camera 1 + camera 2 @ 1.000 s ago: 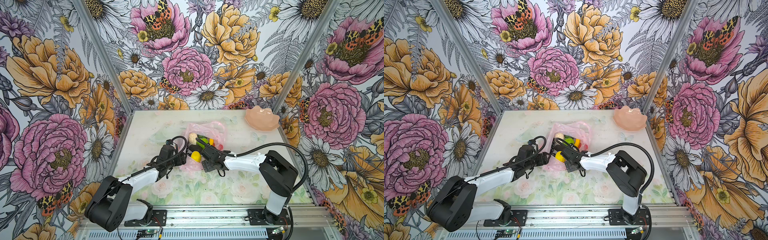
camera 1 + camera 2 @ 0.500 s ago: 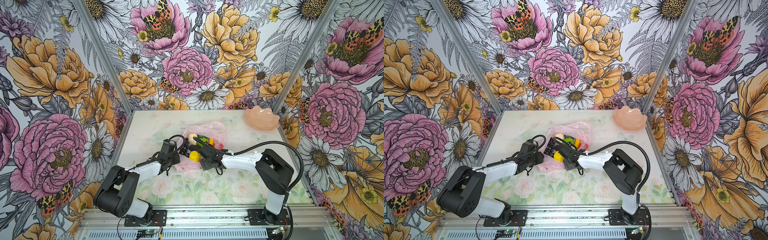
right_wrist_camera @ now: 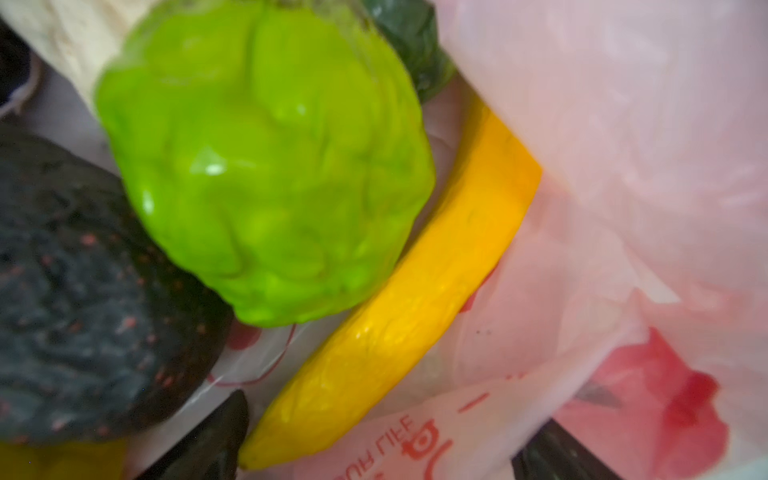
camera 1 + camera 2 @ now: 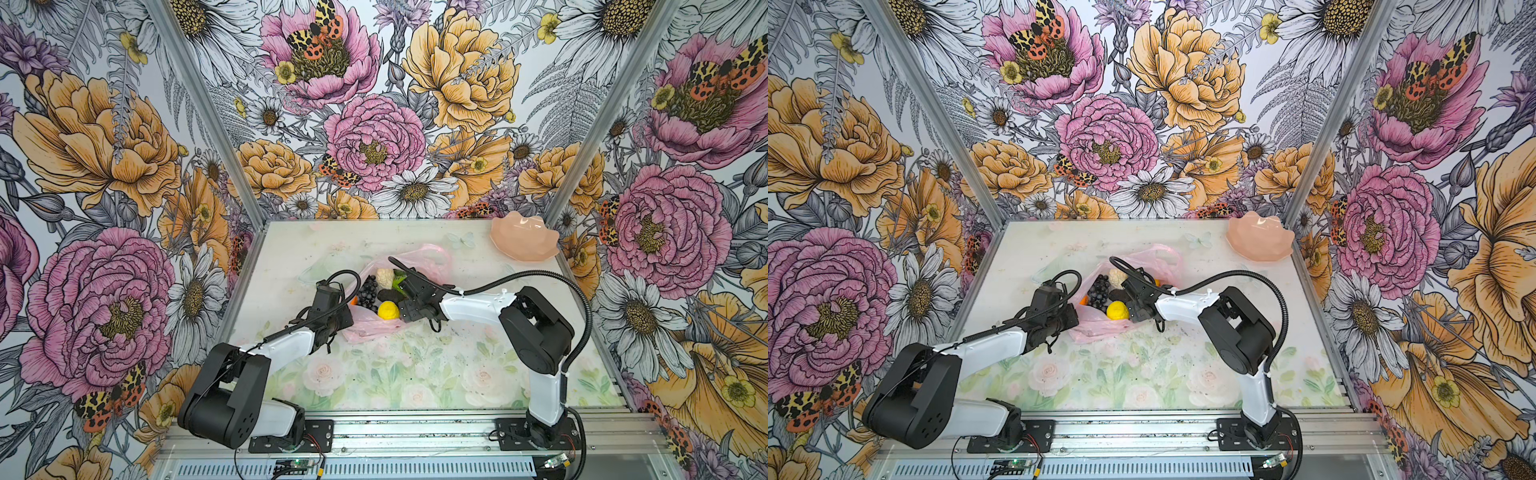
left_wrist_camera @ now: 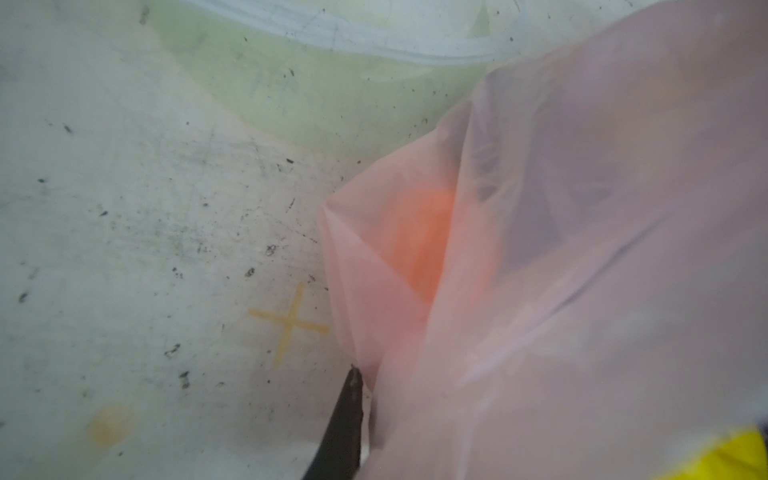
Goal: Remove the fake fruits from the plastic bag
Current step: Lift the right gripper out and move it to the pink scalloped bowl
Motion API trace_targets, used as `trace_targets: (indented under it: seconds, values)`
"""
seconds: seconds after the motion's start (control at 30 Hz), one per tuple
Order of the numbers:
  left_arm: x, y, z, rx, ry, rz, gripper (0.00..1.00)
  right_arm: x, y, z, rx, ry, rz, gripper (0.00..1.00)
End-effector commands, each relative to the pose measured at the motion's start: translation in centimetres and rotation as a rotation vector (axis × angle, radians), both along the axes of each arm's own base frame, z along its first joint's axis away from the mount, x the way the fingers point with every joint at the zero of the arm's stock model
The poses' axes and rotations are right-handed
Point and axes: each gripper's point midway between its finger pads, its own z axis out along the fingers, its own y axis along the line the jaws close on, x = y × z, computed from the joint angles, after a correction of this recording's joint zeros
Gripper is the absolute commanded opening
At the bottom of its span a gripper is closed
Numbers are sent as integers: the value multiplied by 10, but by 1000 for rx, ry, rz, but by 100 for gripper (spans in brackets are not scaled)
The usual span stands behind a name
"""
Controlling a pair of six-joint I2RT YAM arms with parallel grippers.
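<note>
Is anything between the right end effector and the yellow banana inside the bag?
Nothing solid. In the right wrist view the open right end effector faces the banana directly; only a printed fold of the plastic bag lies by its near end, and the green fruit leans over one side.

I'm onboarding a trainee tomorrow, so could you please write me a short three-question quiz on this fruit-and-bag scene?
1. True or false: the peach dish holds a fruit.
2. In the right wrist view, which fruit lies between the open right gripper's fingertips? A orange, B banana, C pear.
3. Which gripper pinches the plastic bag at its edge?

Key
1. False: nothing lies in the peach dish.
2. B.
3. The left gripper, closed on the pink film.
</note>
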Motion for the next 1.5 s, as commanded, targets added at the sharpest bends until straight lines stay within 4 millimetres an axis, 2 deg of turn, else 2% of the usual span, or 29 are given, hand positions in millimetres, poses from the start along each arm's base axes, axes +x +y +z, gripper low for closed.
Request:
trace_targets:
  seconds: [0.0, 0.1, 0.17, 0.23, 0.33, 0.43, 0.57, 0.67, 0.8, 0.97, 1.07, 1.33, 1.47]
  values:
    - [2, -1, 1, -18, -16, -9, 11, -22, -4, 23, 37, -9, 33, 99]
    - [3, -3, 1, -18, -18, -15, 9, -40, -10, 39, 96, -1, 47, 99]
    - [3, -4, 0, -19, -18, -20, 9, -48, -15, 56, 151, -12, 51, 99]
    - [3, -5, 0, -18, -17, -24, 8, -49, -22, 74, 206, -27, 37, 99]
    - [2, -5, -1, -19, -15, -22, 7, -39, -43, 102, 293, -71, -26, 99]
    - [2, -5, 0, -20, -17, -21, 7, -15, -84, 128, 358, -139, -178, 100]
    - [2, -6, 0, -22, -16, -23, 7, 15, -154, 140, 427, -196, -439, 100]
    - [2, -6, 1, -24, -21, -25, 6, 34, -196, 144, 510, -255, -594, 99]
    - [1, -7, 1, -21, -19, -30, 6, 54, -243, 137, 648, -288, -772, 98]
    - [1, -11, 3, -9, -25, -42, 7, 75, -296, 122, 720, -343, -925, 96]
    - [0, -13, 2, -5, -23, -51, 7, 88, -325, 107, 821, -330, -994, 89]
    - [2, -18, 1, -4, -16, -65, 8, 119, -383, 74, 838, -321, -1130, 76]
    - [2, -19, -1, -2, -14, -67, 8, 137, -397, 67, 862, -307, -1117, 70]
